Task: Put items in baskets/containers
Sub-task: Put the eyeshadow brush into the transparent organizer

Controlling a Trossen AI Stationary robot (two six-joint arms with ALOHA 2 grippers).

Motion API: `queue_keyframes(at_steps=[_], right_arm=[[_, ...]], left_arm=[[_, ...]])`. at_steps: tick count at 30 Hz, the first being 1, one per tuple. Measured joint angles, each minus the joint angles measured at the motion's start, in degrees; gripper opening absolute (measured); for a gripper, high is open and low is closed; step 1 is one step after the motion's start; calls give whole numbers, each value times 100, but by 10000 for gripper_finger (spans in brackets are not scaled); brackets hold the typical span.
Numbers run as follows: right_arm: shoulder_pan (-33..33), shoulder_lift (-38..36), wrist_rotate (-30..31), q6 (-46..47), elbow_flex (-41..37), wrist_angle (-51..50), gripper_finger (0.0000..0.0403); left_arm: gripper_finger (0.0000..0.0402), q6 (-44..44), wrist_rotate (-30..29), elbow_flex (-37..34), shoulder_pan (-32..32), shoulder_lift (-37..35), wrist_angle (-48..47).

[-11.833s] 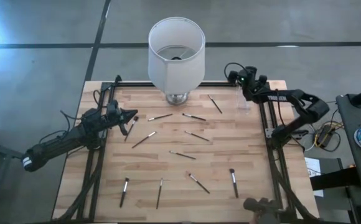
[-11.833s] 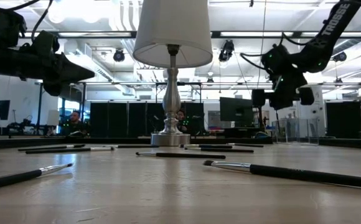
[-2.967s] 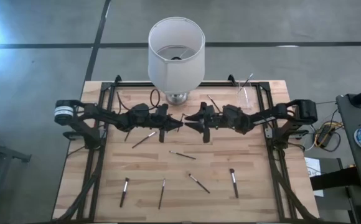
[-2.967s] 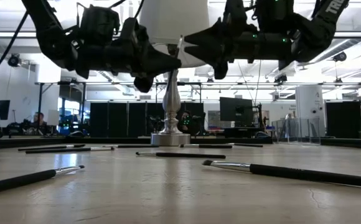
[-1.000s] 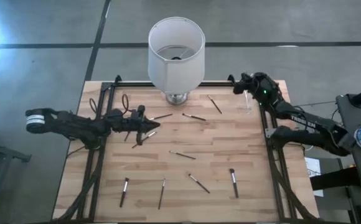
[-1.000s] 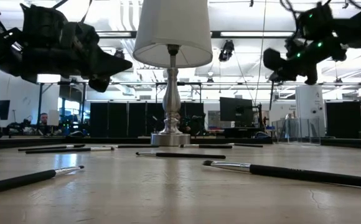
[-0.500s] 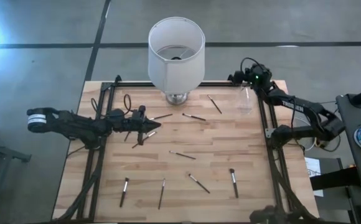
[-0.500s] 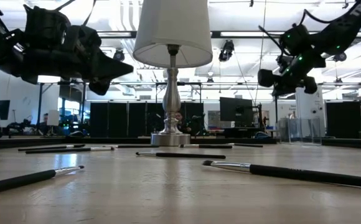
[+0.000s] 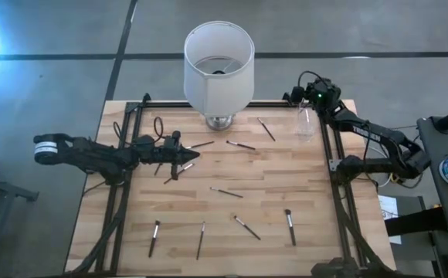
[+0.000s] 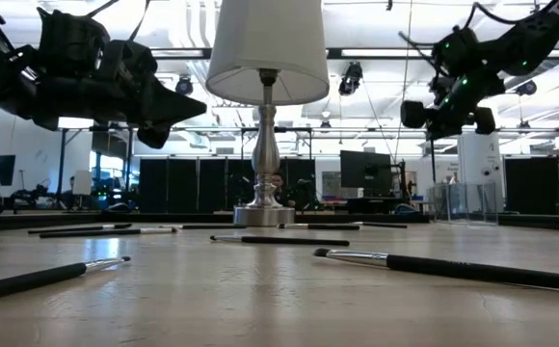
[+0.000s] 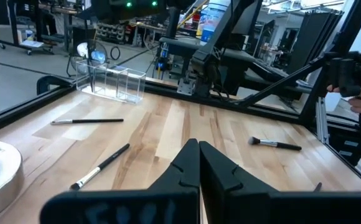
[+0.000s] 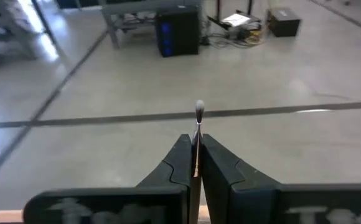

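A wooden table [image 9: 301, 193] takes up most of the high view, with a big white lampshade [image 9: 218, 58] parked at about 12 o'clock on a metal base; that one isn't the container, so it can be ignored.

The left arm is stretched in from 9 o'clock, and the left gripper [image 9: 187, 155] is held above the boards just left of centre. Its fingers are pressed together, and in the left wrist view nothing is seen between them, so it looks empty.

The right gripper [image 9: 307, 96] is up at roughly 1 o'clock, over the back right corner. Its fingers are clamped on a single makeup brush [image 12: 198, 124], seen in the right wrist view poking up past the fingertips with the bristle tip on top.

The clear divided box is found just below that gripper in the high view, near the right rail. Whether anything is already in it can't be made out.

About nine loose brushes [image 9: 240, 145] are scattered from the centre down to 6 o'clock.

So the step in hand is judged to be the drop-off. Next, the brush needs to be lined up over the box, lowered in, and only then let go. It's a small target, so a miss is easily imagined.
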Motion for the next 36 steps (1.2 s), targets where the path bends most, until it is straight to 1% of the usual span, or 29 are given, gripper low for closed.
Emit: queue_keyframes(at_steps=[2, 5, 7, 10, 12, 20, 24, 26, 29, 36], right_arm=[[47, 181, 245, -22, 2, -21, 12], [51, 507, 320, 63, 2, 23, 13], [47, 718, 259, 114, -23, 237, 13], [83, 906, -124, 132, -28, 752, 13], [115, 951, -351, 228, -28, 881, 13], [110, 931, -337, 461, -37, 497, 13], [114, 1006, -491, 685, -37, 472, 13], [113, 1053, -454, 691, -37, 485, 13], [30, 1132, -199, 646, -39, 482, 13], [-66, 1155, -41, 635, -39, 642, 13]], left_arm=[[0, -2, 0, 0, 0, 0, -22], [0, -2, 0, 0, 0, 0, -46], [0, -2, 0, 0, 0, 0, -45], [0, -2, 0, 0, 0, 0, -45], [0, -2, 0, 0, 0, 0, -53], [0, 9, 0, -2, -4, 2, -81], [0, 24, 0, -2, -4, 2, -81], [0, 51, 0, -2, -4, 2, -81], [0, 59, 0, -2, -4, 1, -81], [0, 125, 0, -2, -2, 1, -86]])
